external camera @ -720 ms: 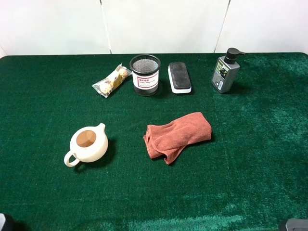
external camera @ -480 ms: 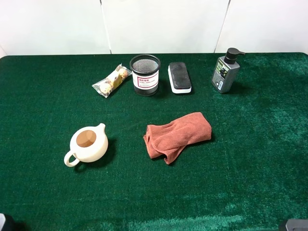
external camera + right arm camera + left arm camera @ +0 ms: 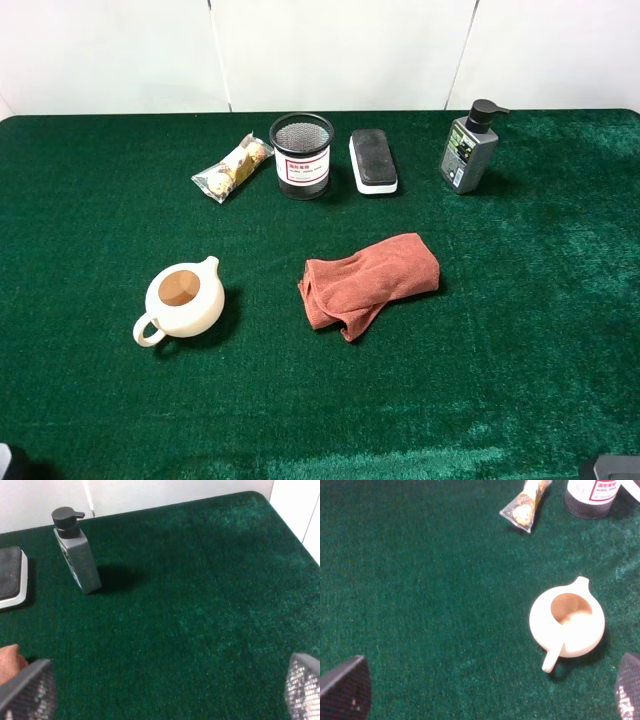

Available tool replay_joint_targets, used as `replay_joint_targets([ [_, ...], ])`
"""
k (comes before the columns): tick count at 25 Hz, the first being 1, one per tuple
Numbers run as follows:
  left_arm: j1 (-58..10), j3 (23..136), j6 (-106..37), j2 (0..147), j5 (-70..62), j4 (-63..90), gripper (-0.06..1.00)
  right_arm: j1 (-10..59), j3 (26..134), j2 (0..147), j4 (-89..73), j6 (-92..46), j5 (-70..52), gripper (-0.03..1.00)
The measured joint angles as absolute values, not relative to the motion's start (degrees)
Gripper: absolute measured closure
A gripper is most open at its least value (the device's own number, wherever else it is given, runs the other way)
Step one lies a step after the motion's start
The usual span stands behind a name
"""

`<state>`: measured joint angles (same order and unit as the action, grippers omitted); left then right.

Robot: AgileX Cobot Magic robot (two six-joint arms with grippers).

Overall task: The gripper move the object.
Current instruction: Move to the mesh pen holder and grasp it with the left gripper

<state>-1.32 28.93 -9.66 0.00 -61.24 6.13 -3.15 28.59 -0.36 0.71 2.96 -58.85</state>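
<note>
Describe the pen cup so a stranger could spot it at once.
Along the far edge of the green table runs a row of four things. The pen cup is second from the left, between a snack packet and a black pad. Only it is a mesh cylinder with a red-printed white label.

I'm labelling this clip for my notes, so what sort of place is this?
Likely a robot test bench, not a home: a table in green cloth, plain white panels behind, and unrelated things spaced apart, like a cup, teapot and bottle.
</note>
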Motion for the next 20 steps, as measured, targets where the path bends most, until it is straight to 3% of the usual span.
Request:
replay_joint_targets([
  [20, -1.3, 39.1, -10.5, 30.6, -61.3, 6.2, -0.05, -3.1, 28.6, -0.4, 0.7, 3.0, -58.8, 0.27],
])
